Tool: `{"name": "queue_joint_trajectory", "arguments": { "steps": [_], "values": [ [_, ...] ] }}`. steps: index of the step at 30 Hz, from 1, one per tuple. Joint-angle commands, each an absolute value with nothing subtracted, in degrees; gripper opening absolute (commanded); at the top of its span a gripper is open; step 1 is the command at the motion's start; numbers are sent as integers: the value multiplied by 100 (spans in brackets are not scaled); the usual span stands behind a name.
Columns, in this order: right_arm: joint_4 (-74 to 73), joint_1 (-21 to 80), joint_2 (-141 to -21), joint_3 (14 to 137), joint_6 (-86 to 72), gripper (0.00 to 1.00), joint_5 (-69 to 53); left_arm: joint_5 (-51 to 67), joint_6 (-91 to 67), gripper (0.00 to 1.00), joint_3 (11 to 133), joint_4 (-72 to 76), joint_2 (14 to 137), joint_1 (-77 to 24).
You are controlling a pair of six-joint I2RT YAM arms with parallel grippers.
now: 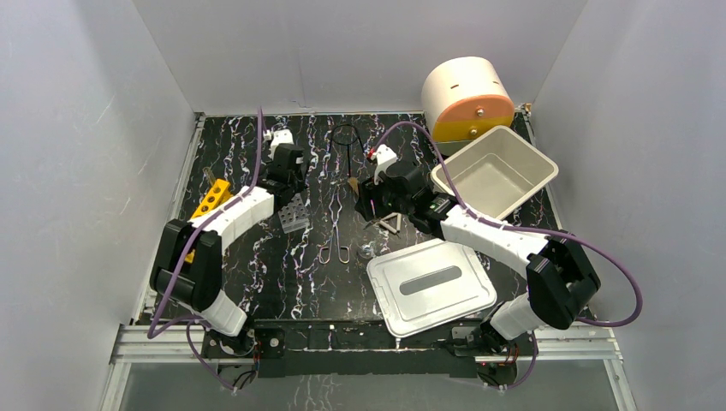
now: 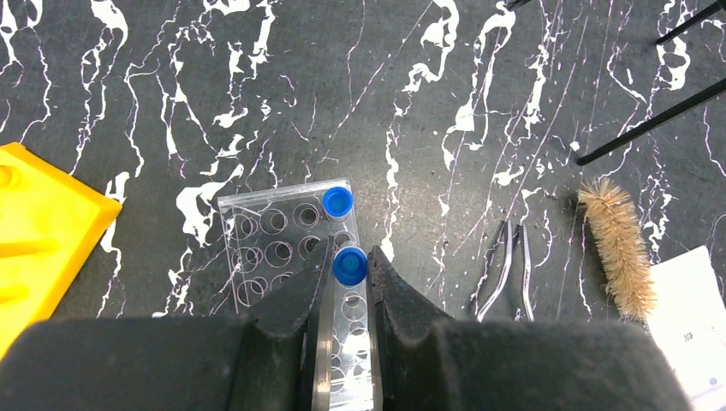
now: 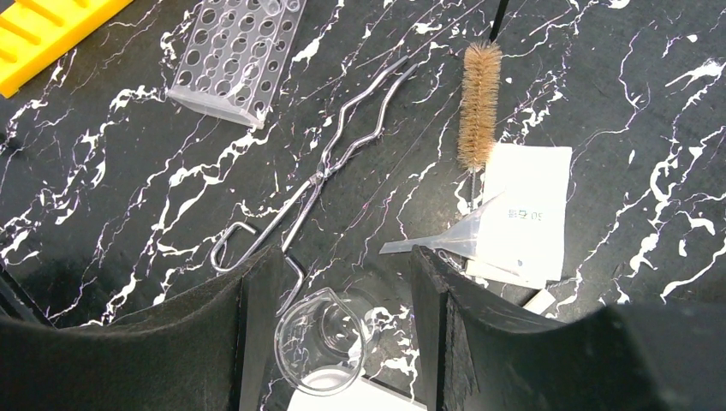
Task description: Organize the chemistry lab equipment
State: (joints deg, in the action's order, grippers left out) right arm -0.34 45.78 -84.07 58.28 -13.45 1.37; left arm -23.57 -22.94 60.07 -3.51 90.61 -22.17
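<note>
Rack (image 2: 257,248) holds tube (image 2: 337,201) — left hand (image 2: 349,255) grips second tube (image 2: 349,267).

On the table (image 1: 282,274) the tube rack (image 1: 294,214) lies at the left, and one tube (image 2: 337,202) stands in its corner hole. The tongs (image 1: 336,229) lie just right of the rack, the wire loop (image 1: 347,158) behind them, the triangle (image 1: 385,224) to their right. The tub (image 1: 492,178) stands at the right rear, and the lid (image 1: 432,287) lies before it.

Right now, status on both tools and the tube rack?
Left tool shut on blue-capped tube over tube rack. Right tool open over glass beaker. Tongs apart from rack.
</note>
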Motion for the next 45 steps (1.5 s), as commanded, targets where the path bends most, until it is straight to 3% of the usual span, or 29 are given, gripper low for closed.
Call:
{"name": "queue_joint_trajectory", "arguments": {
  "steps": [1,14,28,35,45],
  "values": [
    [66,4540,-8385,5972,-1404,64,197,-2678,-2206,1,5817,-325,9168,-2263],
    [52,4535,-8415,5960,-1433,64,154,-2747,-2435,3,5618,-297,9258,-2278],
    [29,4520,-8428,5976,-1448,64,119,-2747,-2839,19,5577,-307,9201,-2276],
    [43,4526,-8424,5958,-1447,64,107,-2887,-2872,19,5301,-41,9049,-2277],
    [9,4526,-8418,5964,-1444,64,114,-3223,-2697,10,4689,869,8731,-2277]
  ]
}}
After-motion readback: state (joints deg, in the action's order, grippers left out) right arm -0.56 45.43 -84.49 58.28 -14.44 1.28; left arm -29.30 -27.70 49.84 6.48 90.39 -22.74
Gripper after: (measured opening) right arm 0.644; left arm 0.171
